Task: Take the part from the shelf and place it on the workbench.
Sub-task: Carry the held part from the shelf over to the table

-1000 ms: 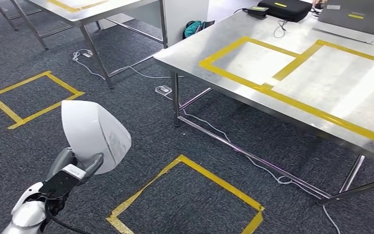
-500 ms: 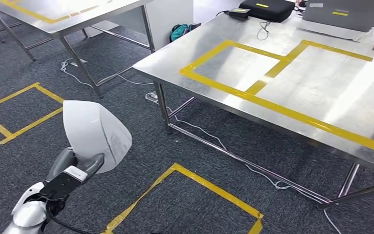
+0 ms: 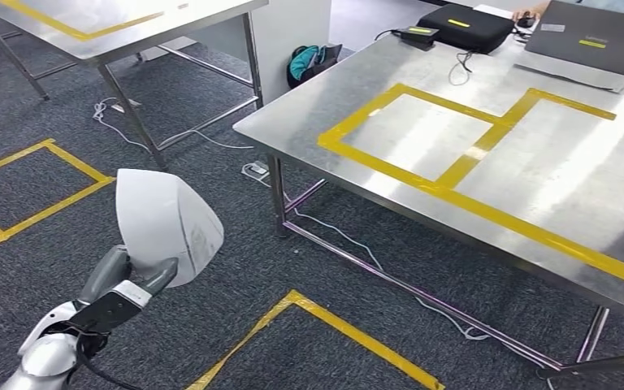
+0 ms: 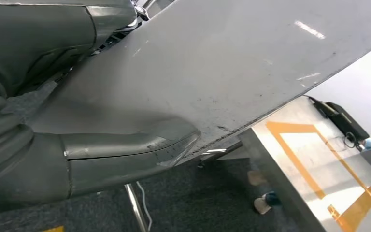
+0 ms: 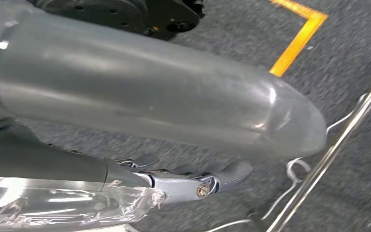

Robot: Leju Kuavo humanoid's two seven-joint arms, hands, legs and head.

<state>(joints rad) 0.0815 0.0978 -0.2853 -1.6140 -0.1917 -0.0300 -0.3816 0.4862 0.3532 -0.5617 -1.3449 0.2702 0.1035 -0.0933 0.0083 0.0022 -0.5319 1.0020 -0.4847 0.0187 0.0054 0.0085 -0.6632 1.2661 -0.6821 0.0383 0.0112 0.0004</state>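
Above carpet [image 3: 236,268], part [image 3: 162,223] in left robot hand [image 3: 126,272]

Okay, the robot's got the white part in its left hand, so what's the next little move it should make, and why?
Probably keep closing on the workbench before any reach. The left hand holds the white part over the carpet, well short of the table's near edge, and the yellow-taped rectangle on top lies bare, so carrying the part up over that edge seems the sensible step.

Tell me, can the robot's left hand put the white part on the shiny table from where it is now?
Probably not yet. The left hand holds the white part low over the carpet, off the corner of the table. Nothing blocks the way, but open floor lies between them.
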